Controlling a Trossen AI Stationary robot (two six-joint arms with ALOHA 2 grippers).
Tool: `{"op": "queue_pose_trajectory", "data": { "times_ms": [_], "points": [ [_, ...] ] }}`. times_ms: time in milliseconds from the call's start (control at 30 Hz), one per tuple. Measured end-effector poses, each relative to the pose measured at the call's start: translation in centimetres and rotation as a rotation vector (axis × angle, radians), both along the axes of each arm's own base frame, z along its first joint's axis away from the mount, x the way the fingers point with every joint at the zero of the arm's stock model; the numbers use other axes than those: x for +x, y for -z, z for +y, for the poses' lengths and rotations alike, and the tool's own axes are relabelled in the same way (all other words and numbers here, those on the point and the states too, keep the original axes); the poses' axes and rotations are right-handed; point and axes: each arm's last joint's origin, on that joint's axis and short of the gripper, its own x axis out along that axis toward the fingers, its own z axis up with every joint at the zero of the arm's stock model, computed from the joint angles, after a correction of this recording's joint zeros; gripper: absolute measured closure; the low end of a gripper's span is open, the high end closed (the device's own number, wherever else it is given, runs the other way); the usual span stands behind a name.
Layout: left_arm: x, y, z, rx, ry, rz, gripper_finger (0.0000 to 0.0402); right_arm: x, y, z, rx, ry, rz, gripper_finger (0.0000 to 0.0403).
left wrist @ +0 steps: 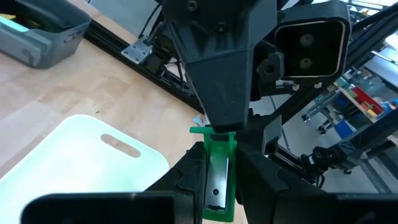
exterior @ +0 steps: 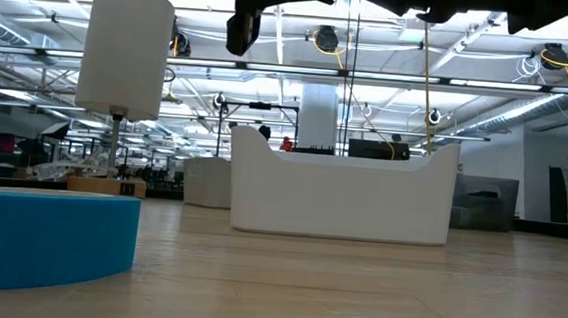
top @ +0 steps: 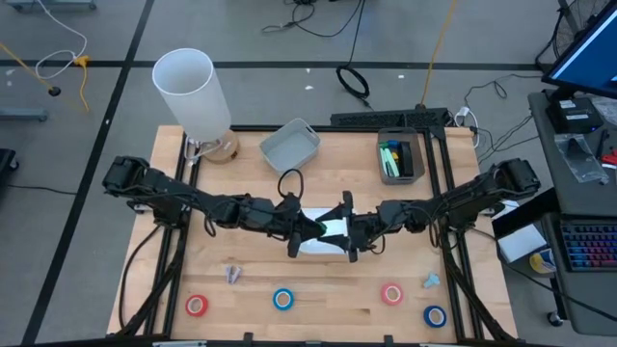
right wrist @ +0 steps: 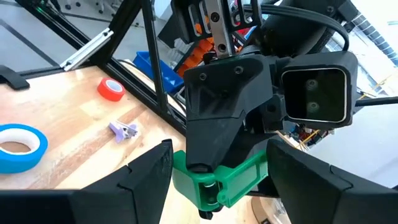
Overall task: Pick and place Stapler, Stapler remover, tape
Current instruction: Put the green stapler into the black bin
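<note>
The two arms are brought together over the white tray [top: 323, 243] at the middle of the table; a green stapler [top: 333, 228] is held in the air above this tray, between the two grippers. The left gripper [left wrist: 214, 186] is clenched on one end of the green stapler [left wrist: 217, 174], which is seen between its dark fingers; the right gripper [right wrist: 214, 180] is also placed around the green stapler [right wrist: 230, 180], but whether its fingers press on it or are only beside it cannot be told.

The tape rolls are all laid on the wood in front of the white tray, along the near edge of the table: a red roll [top: 197, 306] far to the left of the tray, a blue roll [top: 282, 299] just in front of it, a second red roll [top: 391, 293] to the front right, and a second blue roll [top: 435, 315] still further right. A small purple staple remover [top: 232, 274] is seen left of the tray; a pale blue one [top: 431, 280] is seen right of it. Behind the tray a grey bin [top: 289, 145] is standing.
</note>
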Motion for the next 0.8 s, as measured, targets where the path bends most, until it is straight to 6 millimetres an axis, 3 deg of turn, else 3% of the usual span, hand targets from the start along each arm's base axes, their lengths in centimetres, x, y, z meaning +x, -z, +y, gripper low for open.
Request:
{"op": "queue_pose_trajectory", "data": {
  "times_ms": [267, 400, 800],
  "points": [
    [0.0, -0.3, -0.2, -0.021, 0.027, -0.034, 0.0325, 0.0, 0.3, 0.1, -0.004, -0.03, 0.031, 0.0149],
    [0.0, -1.2, -0.6, -0.038, 0.078, -0.096, 0.0325, 0.0, 1.4, -0.2, -0.022, 0.001, 0.104, 0.0149],
    [-0.1, -0.3, -0.5, -0.03, 0.034, -0.015, 0.0325, -0.1, 0.4, -0.3, -0.023, 0.072, 0.042, 0.0149]
  ]
}}
